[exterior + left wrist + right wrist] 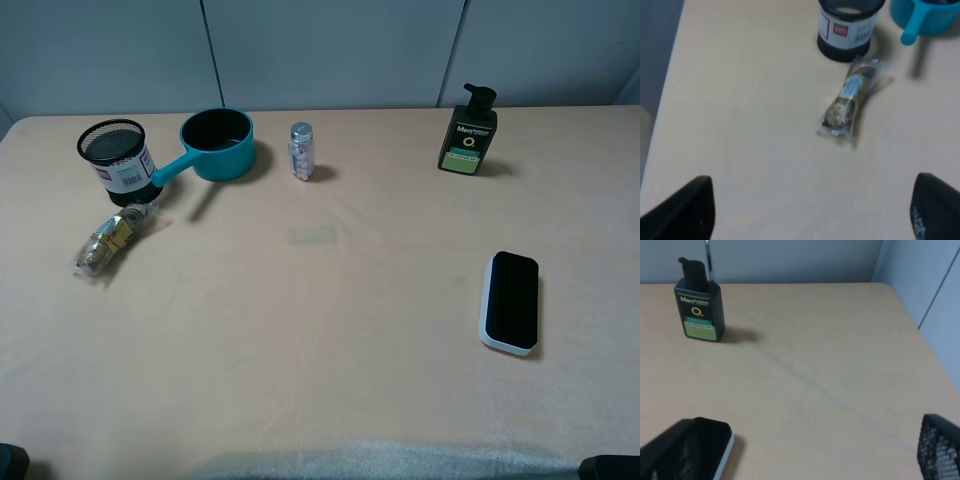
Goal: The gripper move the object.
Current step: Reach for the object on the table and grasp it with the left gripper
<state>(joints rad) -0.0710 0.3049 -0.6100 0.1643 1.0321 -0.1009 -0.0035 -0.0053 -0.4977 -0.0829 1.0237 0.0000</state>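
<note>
Beige tabletop [320,350], six items on it. Far left: a black mesh pen cup with a white label [113,160], upright. Just beside it, towards the middle, we note a teal plastic saucepan [218,143], its handle pointing at the cup's side. Near the pan stands a small clear pill bottle with a silver cap [301,151]. Far right, well apart from these, is a dark pump bottle with a green label [468,132], upright.

Which item the task means, we cannot tell. Two lie nearest the arms. A clear-wrapped pack of gold sweets [108,240] lies flat on the robot's side of the mesh cup, one end close to its base; touching or not, we cannot tell. A black rectangular eraser with a white base [510,302] lies flat on the right half, alone, well apart from the pump bottle.

Left gripper [810,212]: fingers spread wide, nothing between them, above bare table near the pack. Right gripper [805,455]: one fingertip shows at the edge of its wrist view, and the other merges with the eraser's dark corner. We read it as released, holding nothing.
</note>
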